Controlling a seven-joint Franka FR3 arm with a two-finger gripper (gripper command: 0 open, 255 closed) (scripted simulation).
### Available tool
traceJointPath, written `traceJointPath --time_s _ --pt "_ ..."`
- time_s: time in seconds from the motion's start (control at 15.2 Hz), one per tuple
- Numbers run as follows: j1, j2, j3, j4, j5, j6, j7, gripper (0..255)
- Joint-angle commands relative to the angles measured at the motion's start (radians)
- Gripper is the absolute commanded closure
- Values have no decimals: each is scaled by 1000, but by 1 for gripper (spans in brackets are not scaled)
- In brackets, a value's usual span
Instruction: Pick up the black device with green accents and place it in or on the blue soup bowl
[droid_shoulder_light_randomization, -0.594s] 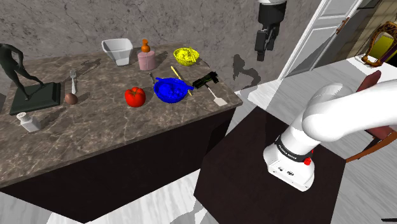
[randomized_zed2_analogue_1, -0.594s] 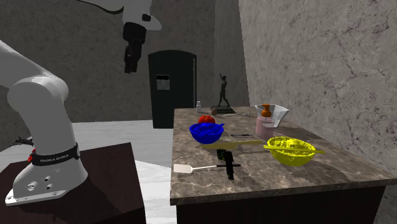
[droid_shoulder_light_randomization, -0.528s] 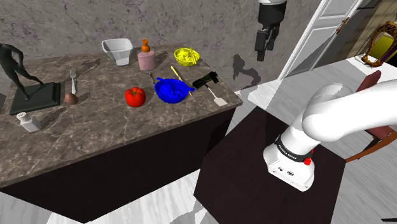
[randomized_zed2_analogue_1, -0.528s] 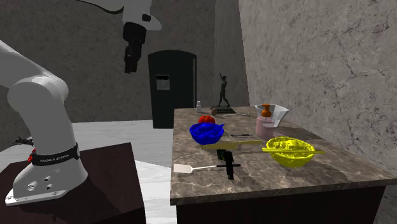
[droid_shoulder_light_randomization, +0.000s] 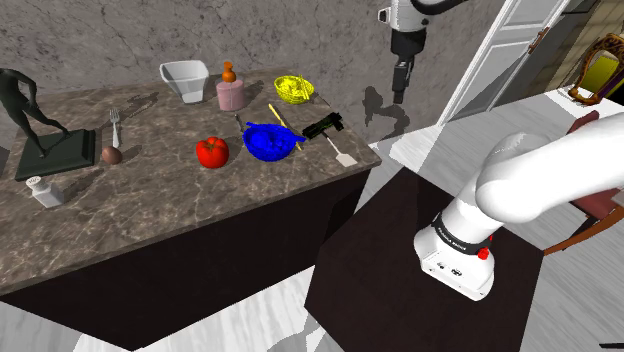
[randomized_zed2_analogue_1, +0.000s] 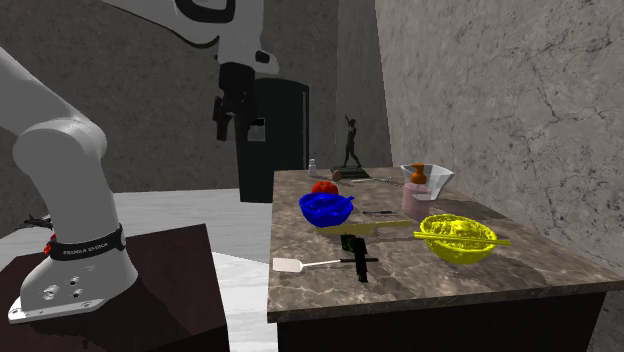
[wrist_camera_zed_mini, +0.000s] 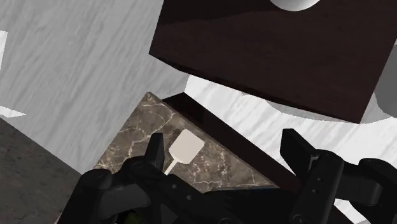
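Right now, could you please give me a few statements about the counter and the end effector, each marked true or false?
1. The end effector is open, with nothing between its fingers. True.
2. The black device lies inside the blue bowl. False: it lies on the countertop, outside the bowl.
3. A white spatula lies on the countertop close to the black device. True.
4. The red fruit sits in the yellow bowl. False: it rests on the countertop beside the blue bowl.
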Motion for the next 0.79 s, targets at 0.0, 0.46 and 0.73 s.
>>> traceJointPath --time_s 0.0,0.46,0.73 --pt "4 48 -38 -4 -29 67 -78 0" --pt "30 273 -148 31 -77 306 -323 0" --pt "46 424 -194 81 -66 433 -467 0"
